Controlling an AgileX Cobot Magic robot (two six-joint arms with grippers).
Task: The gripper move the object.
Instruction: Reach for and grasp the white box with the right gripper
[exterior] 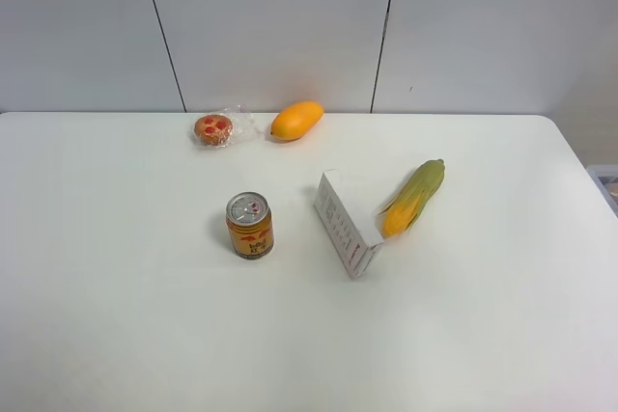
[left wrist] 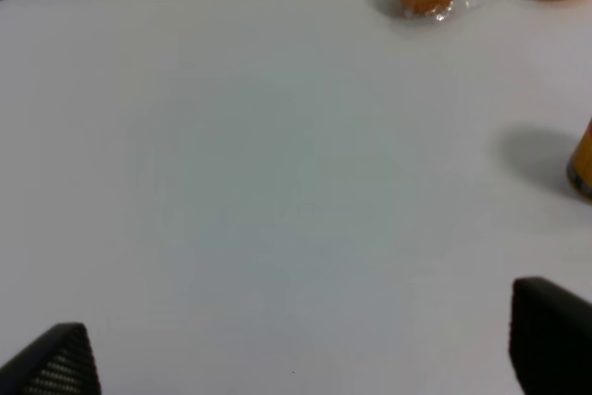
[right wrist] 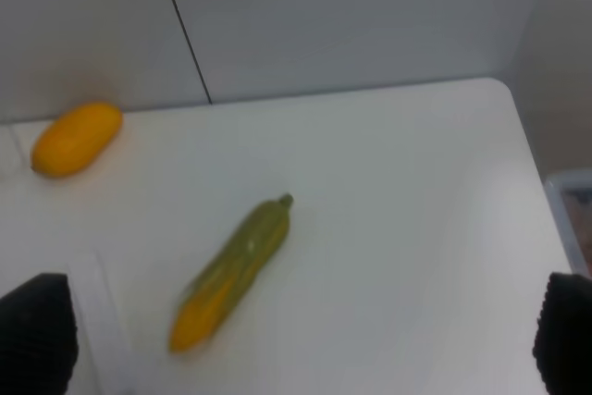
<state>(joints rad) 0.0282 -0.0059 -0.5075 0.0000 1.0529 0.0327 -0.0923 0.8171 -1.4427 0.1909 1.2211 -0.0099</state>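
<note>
The white carton [exterior: 346,222] with dark print and a red mark at its near end lies in the middle of the table, between the can and the corn cob. No arm shows in the exterior high view. My left gripper [left wrist: 296,349] is open and empty over bare table to the left of the can; only its two black fingertips [left wrist: 55,363] show. My right gripper [right wrist: 296,339] is open and empty, with the corn cob ahead of it. The carton is only a faint white shape in the right wrist view [right wrist: 97,321].
An orange-gold drink can [exterior: 250,225] stands left of the carton. A green-yellow corn cob [exterior: 414,197] lies close to the carton's right. A wrapped muffin [exterior: 214,128] and a mango [exterior: 296,120] lie at the back. The table's right edge [exterior: 579,156] is near.
</note>
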